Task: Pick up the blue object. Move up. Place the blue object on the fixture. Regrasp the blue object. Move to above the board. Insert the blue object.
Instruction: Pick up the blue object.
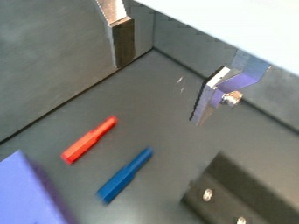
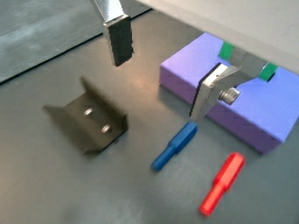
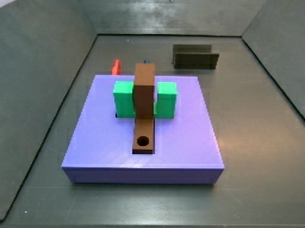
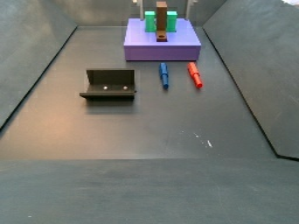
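We see the gripper hanging above the dark surface, jaws spread wide with nothing between them. The blue object lies flat near the board, just beside the red piece. The fixture stands well apart.

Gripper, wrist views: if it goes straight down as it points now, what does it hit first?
Probably bare floor. The open gripper hangs empty; the blue object lies just beyond the fingers' line, though depth is unclear.
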